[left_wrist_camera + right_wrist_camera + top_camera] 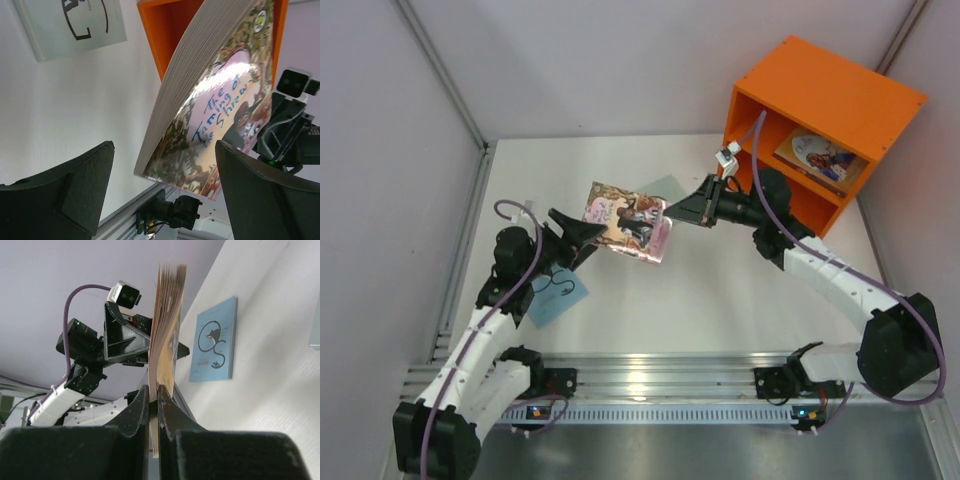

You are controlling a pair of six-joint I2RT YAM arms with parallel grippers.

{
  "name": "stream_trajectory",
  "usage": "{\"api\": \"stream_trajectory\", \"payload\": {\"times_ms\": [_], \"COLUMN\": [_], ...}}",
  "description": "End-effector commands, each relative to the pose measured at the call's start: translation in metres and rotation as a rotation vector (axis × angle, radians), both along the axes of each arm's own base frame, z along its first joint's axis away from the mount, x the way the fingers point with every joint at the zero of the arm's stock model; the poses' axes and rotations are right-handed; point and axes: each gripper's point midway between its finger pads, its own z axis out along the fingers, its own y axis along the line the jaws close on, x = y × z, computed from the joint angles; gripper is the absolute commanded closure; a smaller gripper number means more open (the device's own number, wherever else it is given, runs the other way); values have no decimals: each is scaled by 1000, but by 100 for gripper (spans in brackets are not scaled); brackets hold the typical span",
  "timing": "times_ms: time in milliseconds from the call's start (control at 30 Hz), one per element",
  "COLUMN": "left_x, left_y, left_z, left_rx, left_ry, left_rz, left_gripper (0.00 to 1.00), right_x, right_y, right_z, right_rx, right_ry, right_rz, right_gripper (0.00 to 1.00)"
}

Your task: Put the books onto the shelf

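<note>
— Where do we find the pink book?
— Up off the bench, in the air between the two arms. It is tilted, and its illustrated cover faces upward (the title reads "The Taming of the Shrew").
— What carries it?
— The right hand. In its wrist view we see both fingers pinched tight on the book's edge, with the pages fanning out above them.
— And the left hand?
— Spread wide. Its fingers stand either side of the book's other end. We see a gap between each of them and the book, so nothing is gripped there.
— Where is the shelf?
— At the far right of the bench, just beyond the right arm's wrist and well apart from the pink book. One illustrated book lies flat inside it (which compartment, we cannot tell).
— Do we see other books?
— A pale green book lies on the bench just behind the pink one, partly hidden by it. A light blue book with a black swirl lies flat on the bench beside the left arm, partly under it.
</note>
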Motion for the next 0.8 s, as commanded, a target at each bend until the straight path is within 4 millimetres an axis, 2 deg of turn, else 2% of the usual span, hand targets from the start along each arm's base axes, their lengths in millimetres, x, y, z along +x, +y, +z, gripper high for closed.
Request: {"api": "stream_trajectory", "payload": {"times_ms": [0, 33, 100, 133, 167, 200, 233, 267, 300, 333, 367, 400, 467, 500, 533, 567, 600, 667, 700, 767], "left_x": [9, 10, 10, 10, 11, 11, 11, 14, 15, 15, 18, 20, 25, 27, 34, 33, 34, 41, 42, 46], "left_y": [-4, -4, -4, -4, -3, -4, -4, -5, -6, -8, -10, -10, -13, -14, -14, -13, -14, -14, -15, -19], "left_z": [38, 37, 39, 37, 37, 38, 39, 39, 38, 33, 33, 30, 25, 22, 27, 15, 13, 9, 7, 6], "left_rx": [-75, -77, -85, -91, -94, -96, -99, -97, -94, -81, -74, -58, -30, -10, -1, 18, 27, 42, 39, 27], "left_ry": [-142, -137, -150, -146, -145, -143, -139, -127, -111, -87, -74, -59, -6, 5, 8, 72, 84, 134, 152, 177], "left_rz": [-5, -3, -3, -1, 7, 4, 3, -1, -8, -15, -21, -26, -32, -32, -24, -18, -17, -7, -6, -15], "left_gripper": [14, 14, 24, 32, 52, 64, 74, 86, 100, 100, 100, 100, 100, 100, 100, 100, 100, 100, 100, 100], "right_x": [-9, -9, -10, -10, -10, -8, -4, 0, 7, 15, 9, 27, 27, 28, 26, 22, 13, 7, -3, -10], "right_y": [-3, -3, -2, -1, -1, -1, -3, -5, -14, -24, -39, -50, -62, -55, -51, -44, -28, -12, 1, 18], "right_z": [29, 27, 23, 20, 17, 9, -2, -12, -31, -48, -72, -63, -69, -55, -52, -50, -38, -34, -33, -37], "right_rx": [91, 91, 90, 88, 83, 57, 0, -62, -198, -341, -483, -571, -719, -767, -823, -860, -897, -973, -1007, -1069], "right_ry": [-50, -43, -33, -22, -21, 4, -26, -35, 29, -48, 21, -38, -100, -176, -257, -303, -393, -524, -588, -712], "right_rz": [12, 14, 18, 19, 22, 14, 3, -16, -77, -96, -116, -210, -208, -228, -202, -184, -176, -138, -119, -55], "right_gripper": [100, 100, 100, 100, 99, 95, 88, 68, 58, 51, 41, 38, 32, 31, 30, 29, 29, 29, 29, 32]}}
